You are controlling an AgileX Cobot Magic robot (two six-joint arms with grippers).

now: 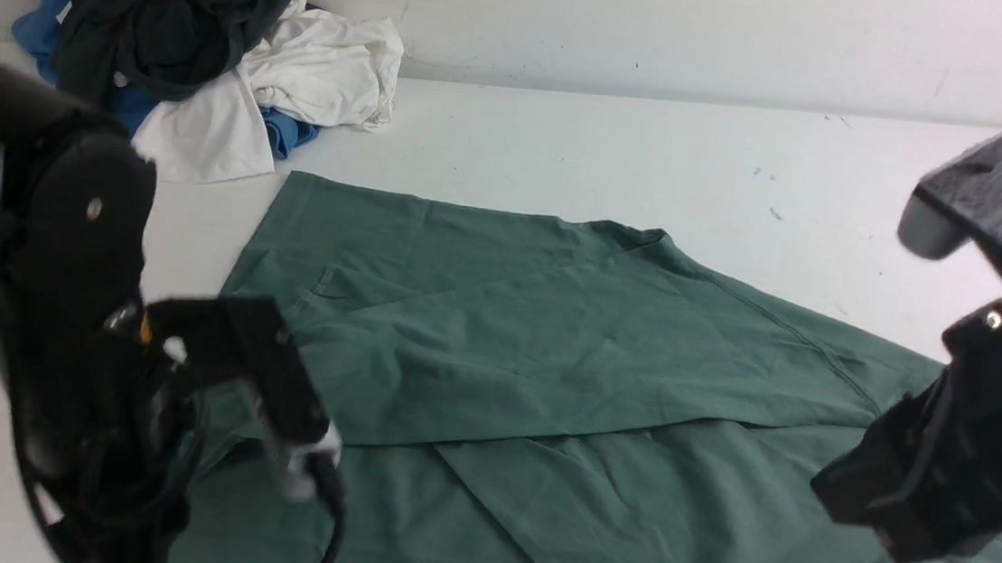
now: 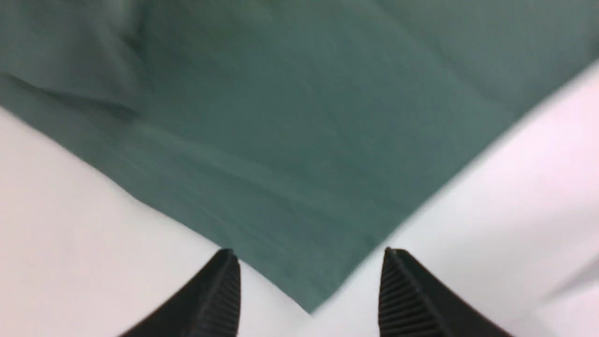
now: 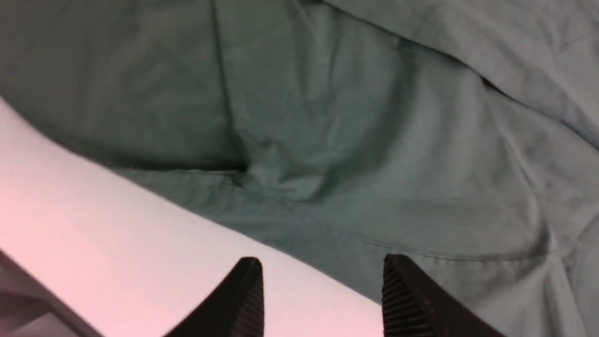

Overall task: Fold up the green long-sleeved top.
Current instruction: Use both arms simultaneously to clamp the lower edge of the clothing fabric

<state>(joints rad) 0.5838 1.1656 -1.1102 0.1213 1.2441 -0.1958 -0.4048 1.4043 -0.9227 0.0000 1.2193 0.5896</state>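
green top [image 1: 549,349] flat, left claw [image 2: 309,252], right claw [image 3: 322,258] agape

Matt cloth top [image 1: 550,340], smooth tbl [image 1: 568,142]

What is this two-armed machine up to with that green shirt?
It is a robot folding the green long-sleeved top, which lies spread on the white table with a layer of cloth already folded across it. Right now neither arm grips anything: the left arm's fingers stand open over a corner of the top, and the right arm's fingers stand open over its edge on the other side. A pile of other clothes sits in the far left corner.
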